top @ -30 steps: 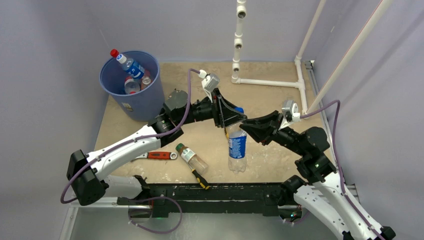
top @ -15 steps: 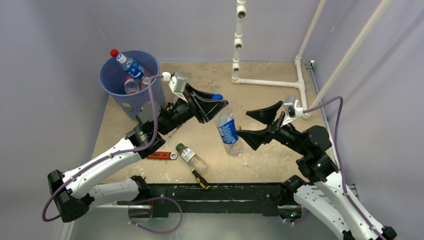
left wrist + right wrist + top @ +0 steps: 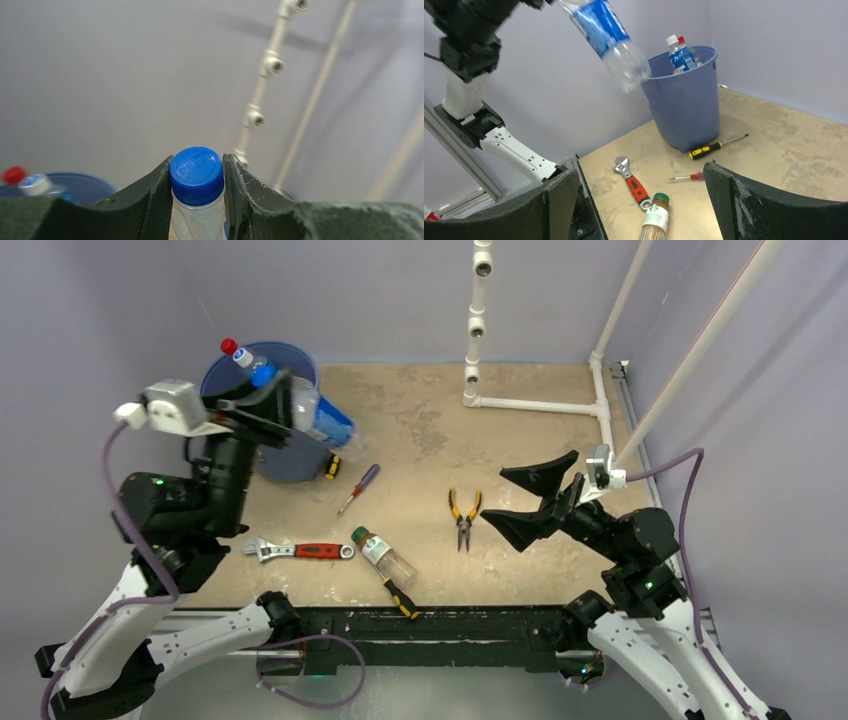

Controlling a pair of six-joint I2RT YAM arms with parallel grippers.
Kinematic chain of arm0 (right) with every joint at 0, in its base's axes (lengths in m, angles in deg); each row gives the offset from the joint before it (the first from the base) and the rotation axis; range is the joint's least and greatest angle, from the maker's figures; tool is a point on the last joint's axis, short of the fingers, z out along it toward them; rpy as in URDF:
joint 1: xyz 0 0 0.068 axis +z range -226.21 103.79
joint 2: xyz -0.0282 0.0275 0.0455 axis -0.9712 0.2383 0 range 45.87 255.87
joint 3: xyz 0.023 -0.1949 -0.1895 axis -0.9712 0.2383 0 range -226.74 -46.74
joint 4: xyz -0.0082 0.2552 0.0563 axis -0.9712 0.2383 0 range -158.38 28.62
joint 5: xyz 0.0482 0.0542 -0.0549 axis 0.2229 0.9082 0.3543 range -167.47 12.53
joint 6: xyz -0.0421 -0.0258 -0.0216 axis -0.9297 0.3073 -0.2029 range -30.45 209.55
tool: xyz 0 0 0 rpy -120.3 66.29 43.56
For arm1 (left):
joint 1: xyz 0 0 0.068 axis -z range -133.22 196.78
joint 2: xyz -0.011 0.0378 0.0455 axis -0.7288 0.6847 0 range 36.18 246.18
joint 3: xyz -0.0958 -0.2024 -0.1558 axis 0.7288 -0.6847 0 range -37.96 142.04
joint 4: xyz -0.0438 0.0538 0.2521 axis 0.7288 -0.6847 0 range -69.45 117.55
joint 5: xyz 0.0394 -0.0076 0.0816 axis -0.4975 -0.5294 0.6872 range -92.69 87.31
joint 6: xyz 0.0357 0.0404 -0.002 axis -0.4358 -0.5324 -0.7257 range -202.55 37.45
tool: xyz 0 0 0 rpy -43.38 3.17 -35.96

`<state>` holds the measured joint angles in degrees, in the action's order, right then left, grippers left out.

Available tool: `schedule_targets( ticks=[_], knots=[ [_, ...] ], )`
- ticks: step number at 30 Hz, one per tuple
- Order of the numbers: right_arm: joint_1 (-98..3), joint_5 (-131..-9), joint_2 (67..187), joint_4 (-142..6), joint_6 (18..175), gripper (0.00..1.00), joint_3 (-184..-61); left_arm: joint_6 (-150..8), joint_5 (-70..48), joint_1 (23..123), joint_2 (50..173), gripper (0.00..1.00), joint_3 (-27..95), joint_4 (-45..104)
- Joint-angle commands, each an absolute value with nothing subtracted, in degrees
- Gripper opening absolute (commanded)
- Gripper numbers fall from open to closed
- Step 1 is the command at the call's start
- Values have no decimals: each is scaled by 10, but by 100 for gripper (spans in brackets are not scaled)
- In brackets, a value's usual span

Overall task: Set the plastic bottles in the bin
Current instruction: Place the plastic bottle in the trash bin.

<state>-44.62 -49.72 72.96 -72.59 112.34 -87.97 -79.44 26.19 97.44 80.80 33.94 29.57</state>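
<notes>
The bin (image 3: 262,458) is a blue bucket at the far left, and two bottles (image 3: 245,360) stick out of it. My left gripper (image 3: 278,405) is raised beside the bin's rim. It is shut on the blue-capped neck (image 3: 196,174) of a clear plastic bottle (image 3: 322,420) with a blue label. That bottle (image 3: 606,35) hangs tilted, its base by the rim of the bin (image 3: 684,100). A small green-capped bottle (image 3: 383,556) lies on the table near the front. My right gripper (image 3: 520,502) hovers open and empty over the right half of the table.
Pliers (image 3: 462,516), a red screwdriver (image 3: 357,489), a yellow screwdriver (image 3: 333,466), an adjustable wrench (image 3: 300,550) and a yellow-black tool (image 3: 400,595) lie on the table. A white pipe frame (image 3: 530,400) stands at the back right.
My right gripper opened and let go of the blue-label bottle. My left arm carried that bottle up and left from the table's middle to the bin.
</notes>
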Motion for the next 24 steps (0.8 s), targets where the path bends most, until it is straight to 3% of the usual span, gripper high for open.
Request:
schedule_targets(
  ticks=[1,6,11,14,17,21,24],
  knots=[
    [-444,-520,717,-752,1153,99,-839,-960,493,974,825,0,389,285],
    [-444,-520,712,-791,1177,99,-805,-1093,555,974,861,0,425,389],
    [-444,-511,719,-804,1196,99,-784,-1377,594,974,937,0,395,678],
    [-444,-509,717,-805,1200,98,-773,-1481,568,947,991,0,375,778],
    [-444,-511,719,-798,1197,98,-771,-1400,572,858,1039,0,412,738],
    [-444,-508,714,-791,1193,98,-776,-1105,491,698,1045,0,479,476],
    [-444,-510,703,-782,1190,98,-774,-1060,477,650,1062,0,489,472]
  ],
)
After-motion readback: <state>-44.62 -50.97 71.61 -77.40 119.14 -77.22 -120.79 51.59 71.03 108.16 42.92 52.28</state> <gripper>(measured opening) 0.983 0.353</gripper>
